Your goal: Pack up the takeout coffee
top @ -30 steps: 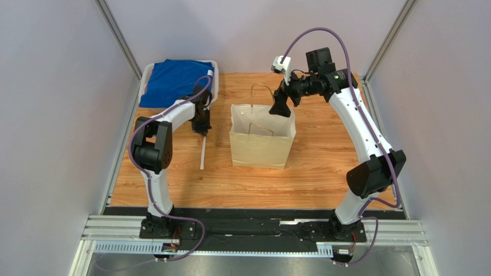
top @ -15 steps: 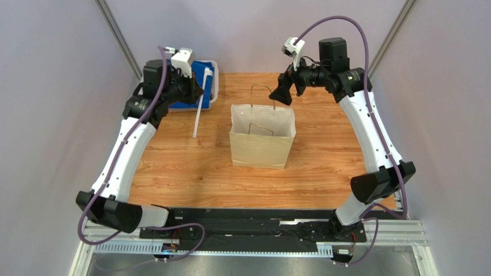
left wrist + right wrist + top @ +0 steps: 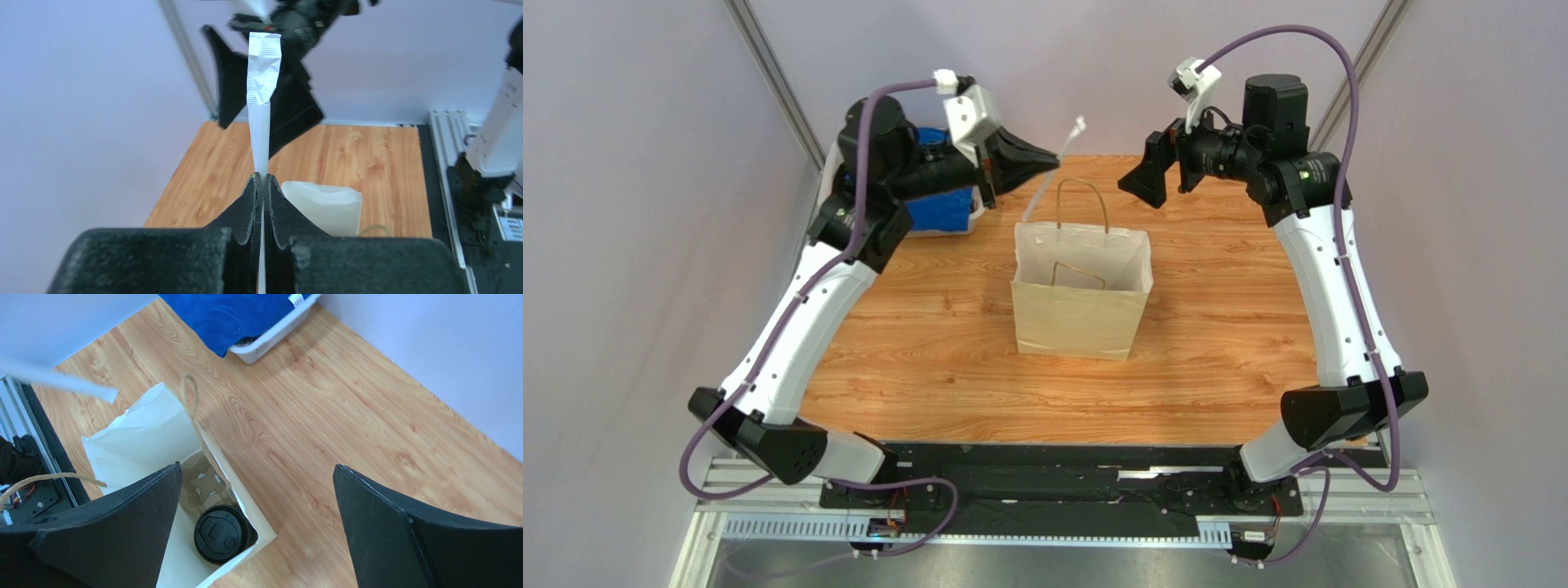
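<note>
Coffee packed, straw to follow: the coffee [image 3: 221, 534] sits at the bottom of an open paper bag [image 3: 1082, 300] standing near the middle of the worktop [image 3: 928, 368]. Only its round black plastic lid shows, glossy and ridged, with a small moulded tab. The cup below the lid is hidden. Beside it in the bag lies a cup tray [image 3: 205, 484] of grey-brown pulp, rough and dimpled. Whether the cup sits in one of its wells cannot be told.

The main job looks done. What seems left is the straw [image 3: 261, 110], thin, in a crinkled white paper wrapper. The jaws of the left arm [image 3: 817, 306] are clamped tight on its lower part, holding it in the air over the far middle part of the worktop, just short of the bag's mouth. The right arm [image 3: 1333, 282] hangs over the far edge with its jaws spread wide and nothing between them.

The bag is pale matt kraft paper with crisp folds, square-mouthed, with two twisted paper-cord handles arching above the rim. The worktop is smooth wood-grain laminate in a warm orange tone. At its far left corner stands a white plastic basket [image 3: 276, 337] holding a soft, creased blue cloth [image 3: 239, 315].
</note>
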Tool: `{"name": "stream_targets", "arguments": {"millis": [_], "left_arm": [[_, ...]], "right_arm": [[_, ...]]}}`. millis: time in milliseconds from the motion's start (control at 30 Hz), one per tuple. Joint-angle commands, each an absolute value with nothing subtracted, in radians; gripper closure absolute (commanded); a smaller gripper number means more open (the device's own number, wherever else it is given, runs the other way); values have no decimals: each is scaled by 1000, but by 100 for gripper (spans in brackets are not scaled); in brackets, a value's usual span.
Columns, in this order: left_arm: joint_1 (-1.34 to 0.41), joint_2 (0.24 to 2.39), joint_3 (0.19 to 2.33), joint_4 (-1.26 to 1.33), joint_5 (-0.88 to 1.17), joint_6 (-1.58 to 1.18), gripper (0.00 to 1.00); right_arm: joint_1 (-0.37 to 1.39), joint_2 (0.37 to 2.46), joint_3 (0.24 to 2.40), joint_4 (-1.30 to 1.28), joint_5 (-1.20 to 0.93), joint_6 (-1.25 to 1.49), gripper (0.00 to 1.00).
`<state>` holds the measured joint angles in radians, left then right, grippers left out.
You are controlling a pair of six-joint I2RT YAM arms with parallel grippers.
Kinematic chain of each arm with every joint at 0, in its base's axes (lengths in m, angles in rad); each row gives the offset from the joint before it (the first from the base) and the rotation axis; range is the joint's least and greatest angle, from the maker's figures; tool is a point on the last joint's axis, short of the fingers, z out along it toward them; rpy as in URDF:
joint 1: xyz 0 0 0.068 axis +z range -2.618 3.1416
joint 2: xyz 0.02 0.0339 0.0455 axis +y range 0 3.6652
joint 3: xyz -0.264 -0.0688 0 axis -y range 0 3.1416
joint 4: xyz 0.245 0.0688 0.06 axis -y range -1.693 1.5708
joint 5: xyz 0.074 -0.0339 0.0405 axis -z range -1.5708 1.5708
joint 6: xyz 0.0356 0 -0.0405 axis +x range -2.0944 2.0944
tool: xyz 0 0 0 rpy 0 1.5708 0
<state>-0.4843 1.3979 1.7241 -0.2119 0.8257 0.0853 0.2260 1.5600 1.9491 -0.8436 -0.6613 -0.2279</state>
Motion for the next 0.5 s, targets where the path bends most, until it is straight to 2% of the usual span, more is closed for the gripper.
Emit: {"name": "stream_targets", "arguments": {"millis": [0,233,467], "left_arm": [[-574,1427,1697,-130,985,233,100],[-603,1479,1646,-271,997,396,100],[-604,1493,1519,-288,1002,426,100]], "right_arm": [[173,1510,1914,-811,-656,-135,0],[146,1445,1832,-813,-655,-126,0],[137,1411,1781,-815,-638,-123,0]]}}
